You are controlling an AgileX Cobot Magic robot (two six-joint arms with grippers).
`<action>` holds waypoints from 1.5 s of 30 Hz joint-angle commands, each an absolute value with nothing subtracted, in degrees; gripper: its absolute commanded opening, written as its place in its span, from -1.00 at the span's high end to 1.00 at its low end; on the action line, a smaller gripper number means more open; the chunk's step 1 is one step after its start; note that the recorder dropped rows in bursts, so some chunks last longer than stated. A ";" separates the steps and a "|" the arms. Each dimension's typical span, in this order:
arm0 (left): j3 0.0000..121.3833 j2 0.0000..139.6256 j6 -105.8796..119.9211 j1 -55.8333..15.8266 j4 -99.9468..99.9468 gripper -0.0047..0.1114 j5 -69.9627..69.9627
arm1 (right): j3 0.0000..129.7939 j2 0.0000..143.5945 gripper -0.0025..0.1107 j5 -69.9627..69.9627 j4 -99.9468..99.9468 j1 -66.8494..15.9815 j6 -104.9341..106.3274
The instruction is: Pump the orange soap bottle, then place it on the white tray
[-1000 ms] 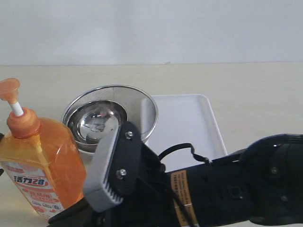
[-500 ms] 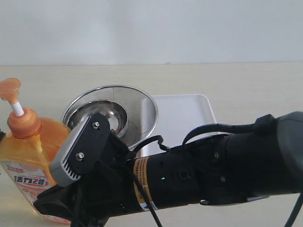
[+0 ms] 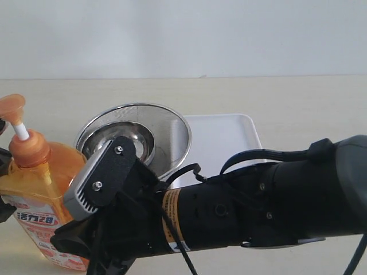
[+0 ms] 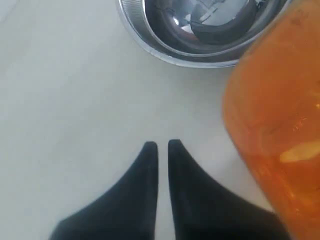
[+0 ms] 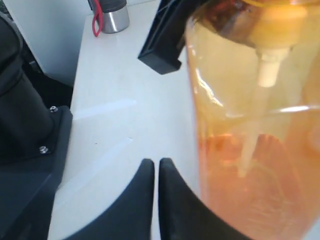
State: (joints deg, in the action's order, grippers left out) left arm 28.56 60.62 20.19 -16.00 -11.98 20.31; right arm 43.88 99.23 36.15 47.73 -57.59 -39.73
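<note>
Showing at the bench's [image 3: 298, 103] left: orange soap bottle [image 3: 43, 183], off the white tray [image 3: 229, 137] | left pincer [image 4: 161, 144]: tips together, empty | right pincer [image 5: 155, 161]: together, beside bottle

Exterior view: the right arm [image 3: 241, 212] hides the near half of the tray [image 3: 229, 137], the strainer [image 3: 172, 129] at its near rim, and the adjoining lower corner of the bottle [image 3: 49, 177]. The frame edge crops the bottle. Small label print is illegible. Wrist views: bottle blurred and cropped; strainer cropped.
</note>
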 commanded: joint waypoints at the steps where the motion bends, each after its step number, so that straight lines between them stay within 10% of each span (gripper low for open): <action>1: 28.57 60.25 20.42 -16.22 -9.89 0.84 21.64 | 44.13 99.12 0.96 33.46 43.93 -57.67 -36.33; 45: 28.57 60.98 30.42 -14.84 -2.10 0.84 15.03 | 44.13 97.71 0.96 24.48 38.19 -57.67 -31.17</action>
